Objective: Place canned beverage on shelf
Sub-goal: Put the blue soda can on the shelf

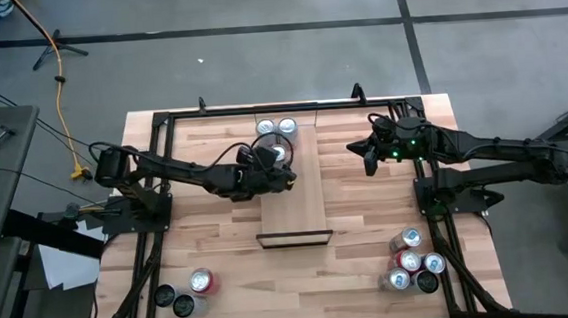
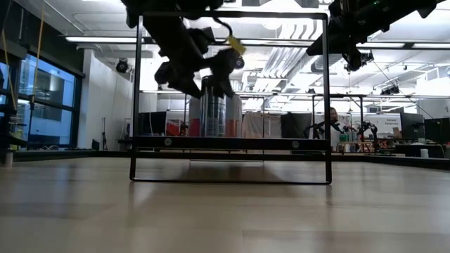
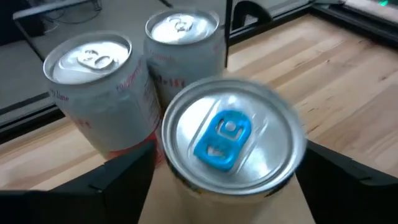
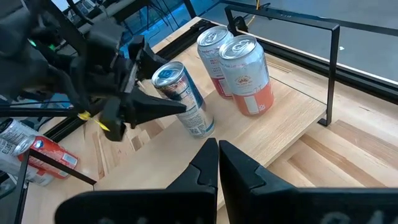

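The blue-tabbed can (image 3: pixel 231 140) stands upright on the shelf (image 1: pixel 303 213), near its far end, close to the plank's left edge. Just beyond it stand two white-and-red cans (image 1: pixel 276 127), side by side at the far end, with a narrow gap between them and my can. My left pincer (image 1: pixel 279 169) straddles the blue-tabbed can, fingers (image 3: pixel 118 180) spread on either side with daylight showing, so it is not pinching anything. The nearer stretch of the plank lies bare down to its black frame. My right pincer (image 4: pixel 218 160) hangs over the counter (image 1: pixel 369 223) right of the shelf, fingers pressed together. More cans (image 1: pixel 412 265) cluster at the counter's near corners.
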